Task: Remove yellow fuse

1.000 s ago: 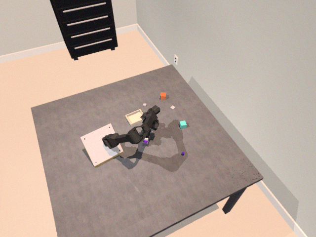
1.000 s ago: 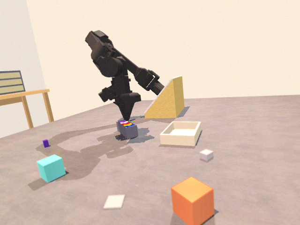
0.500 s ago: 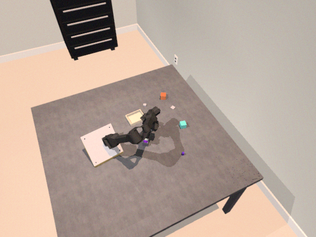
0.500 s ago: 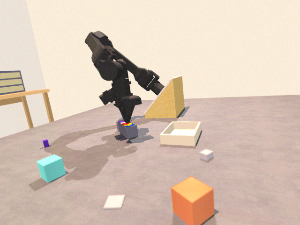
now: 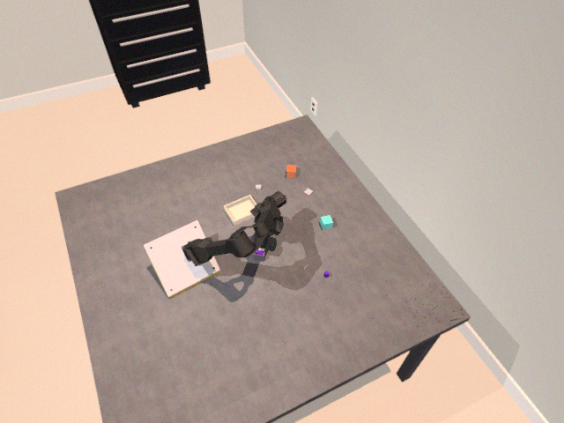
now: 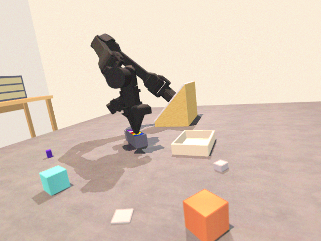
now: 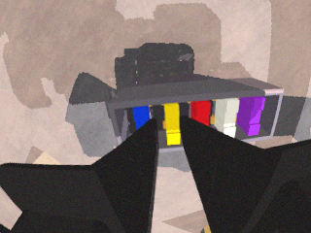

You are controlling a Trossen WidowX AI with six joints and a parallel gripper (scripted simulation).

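The grey fuse block (image 5: 258, 256) (image 6: 137, 141) (image 7: 194, 91) stands on the table with a row of fuses: blue, yellow, red, white and purple. The yellow fuse (image 7: 171, 123) (image 6: 139, 133) sits upright in its slot, second from the left in the wrist view. My gripper (image 7: 167, 123) (image 6: 136, 130) points straight down onto the block. Its fingers stand a narrow gap apart on either side of the yellow fuse and are not clamped on it. The cream tray (image 5: 229, 212) (image 6: 193, 149) is empty and stands to the right of the block in the exterior view.
A tan wedge (image 6: 180, 109) (image 5: 173, 259) with a white board bears the arm's base. Around lie an orange cube (image 5: 291, 171) (image 6: 205, 214), a teal cube (image 5: 326, 222) (image 6: 54, 179), a small purple block (image 5: 326, 273) (image 6: 48, 153), a small white block (image 6: 220, 165) and a flat white tile (image 6: 122, 215).
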